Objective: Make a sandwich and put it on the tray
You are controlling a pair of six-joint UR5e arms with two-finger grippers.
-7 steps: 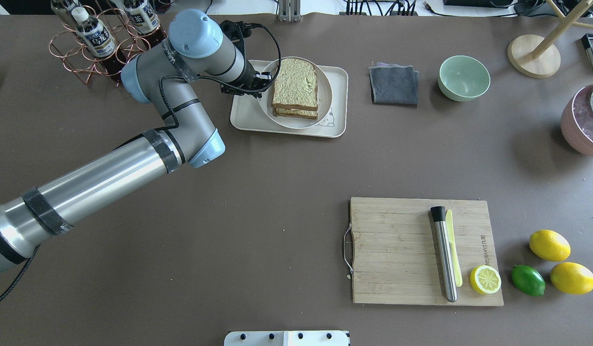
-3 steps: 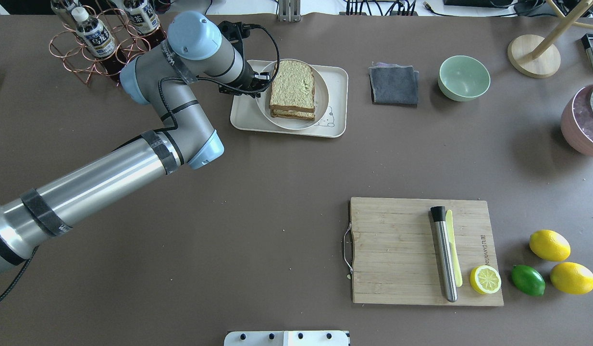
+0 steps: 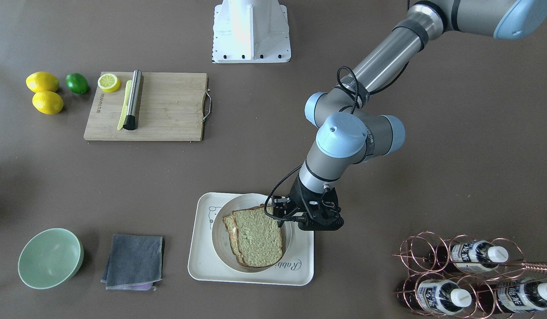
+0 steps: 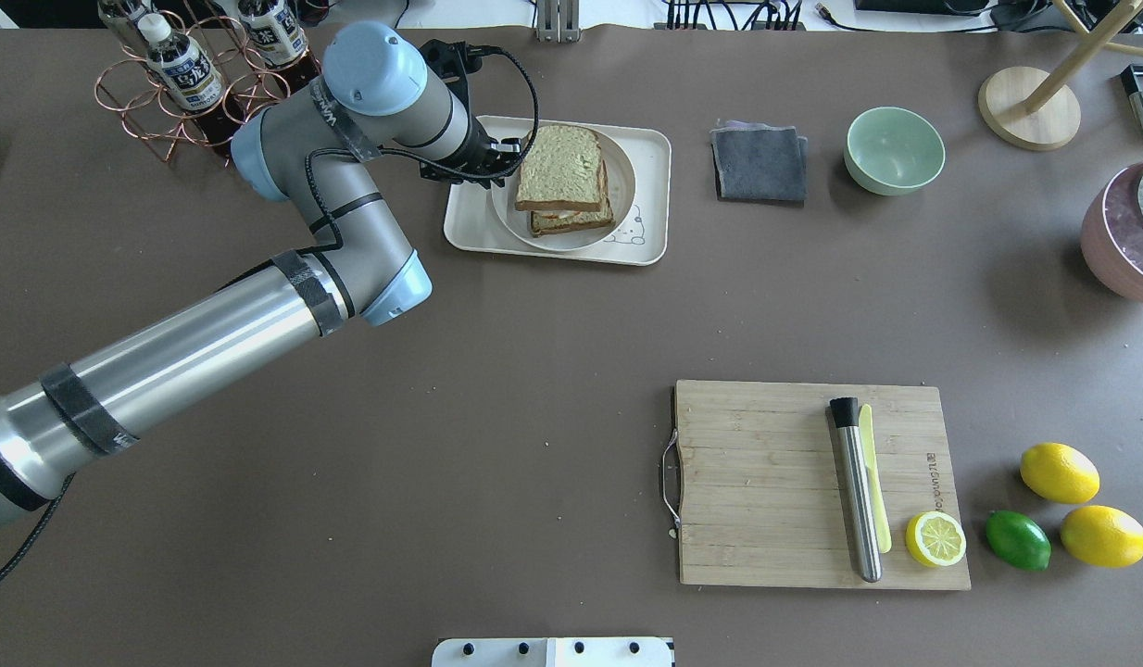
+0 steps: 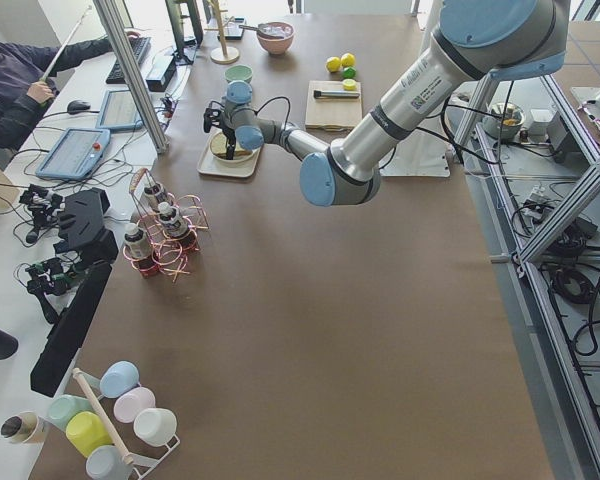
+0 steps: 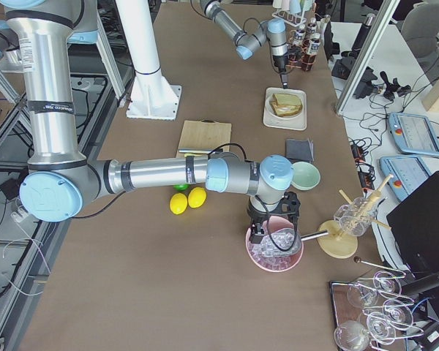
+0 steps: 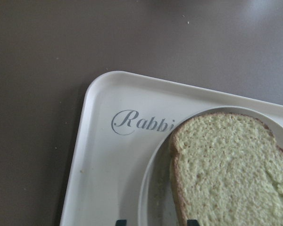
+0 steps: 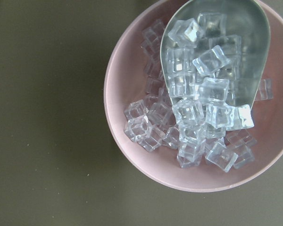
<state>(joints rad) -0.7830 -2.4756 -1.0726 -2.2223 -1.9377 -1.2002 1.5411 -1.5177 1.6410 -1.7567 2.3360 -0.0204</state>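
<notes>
Sandwich [image 4: 562, 181] sits on plate [image 4: 622, 199] inside tray [image 4: 650, 199]; left claw [image 4: 508, 157] releases plate rim.

Bright, even overhead light, soft shadows, sharp focus throughout.

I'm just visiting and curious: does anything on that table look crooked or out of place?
Yes: the sandwich on the plate in the tray looks askew. Its top slice is shifted off the bottom slice, so the edges don't line up.
</notes>
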